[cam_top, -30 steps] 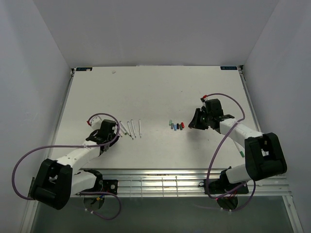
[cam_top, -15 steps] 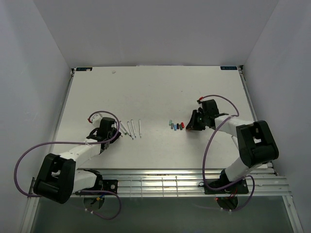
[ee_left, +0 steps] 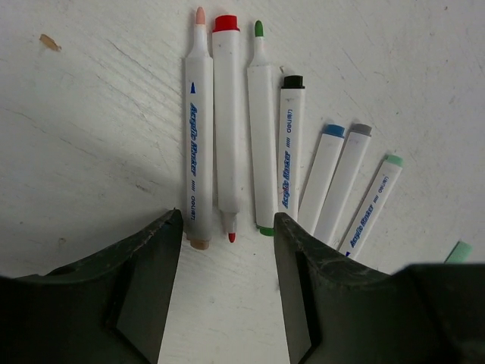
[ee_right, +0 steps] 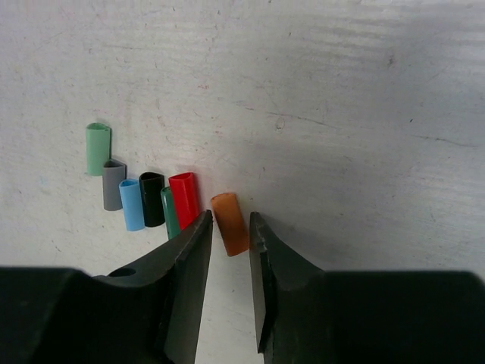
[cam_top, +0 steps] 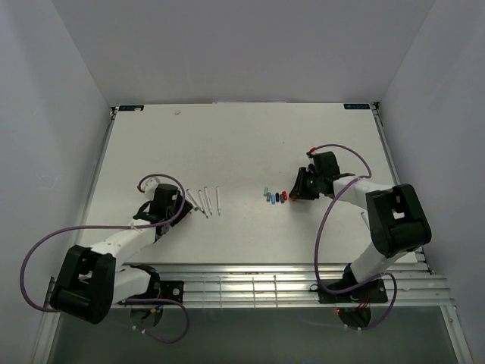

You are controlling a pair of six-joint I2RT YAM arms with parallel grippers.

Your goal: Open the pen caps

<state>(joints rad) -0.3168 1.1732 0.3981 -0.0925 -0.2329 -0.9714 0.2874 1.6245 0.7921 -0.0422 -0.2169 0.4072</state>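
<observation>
Several pen caps lie side by side on the white table [ee_right: 364, 91]: light green [ee_right: 98, 148], grey [ee_right: 114, 184], blue [ee_right: 131, 205], black [ee_right: 151, 197], dark green [ee_right: 170, 212], red [ee_right: 184, 199] and orange [ee_right: 229, 222]. My right gripper [ee_right: 230, 215] is open a little. The orange cap lies on the table between its tips, with a thin gap on each side. Several uncapped white marker pens [ee_left: 262, 136] lie in a row in front of my left gripper [ee_left: 227, 220], which is open and holds nothing. From above, the caps [cam_top: 274, 197] and the pens [cam_top: 204, 201] lie between the two grippers.
A small brown speck [ee_left: 50, 42] lies on the table to the left of the pens. A metal rail [cam_top: 250, 284] runs along the near edge by the arm bases. White walls enclose the table on three sides.
My left gripper's jaws have spread wide behind the pens. My right gripper's jaws have parted slightly around the orange cap, and that gripper has shifted a little to the left.
</observation>
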